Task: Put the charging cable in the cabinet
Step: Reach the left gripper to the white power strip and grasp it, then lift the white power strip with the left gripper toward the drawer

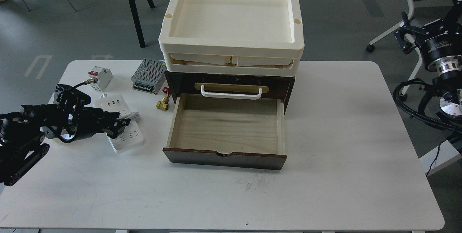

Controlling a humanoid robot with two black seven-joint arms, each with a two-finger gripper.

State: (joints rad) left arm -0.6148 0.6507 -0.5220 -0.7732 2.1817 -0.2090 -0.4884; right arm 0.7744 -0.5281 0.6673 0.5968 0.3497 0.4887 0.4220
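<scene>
Charging cable (121, 123) flat on table (325, 175) | long axis near-to-far | left end effector (122, 123) over its middle

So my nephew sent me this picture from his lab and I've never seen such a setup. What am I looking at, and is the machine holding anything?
The single picture is taken from the robot's own head, looking down at a white table. The black arm entering from the left is its left arm; its end effector sits over a white power strip, the charging cable. Whether its fingers have closed on the strip is not clear from here. The right arm is off the table at the right edge, with its end effector raised and holding nothing. In the middle stands a dark wooden cabinet with its lower drawer pulled open and empty, and cream trays stacked on top. Behind the strip lie a small circuit breaker, a metal mesh box and a brass fitting.
</scene>
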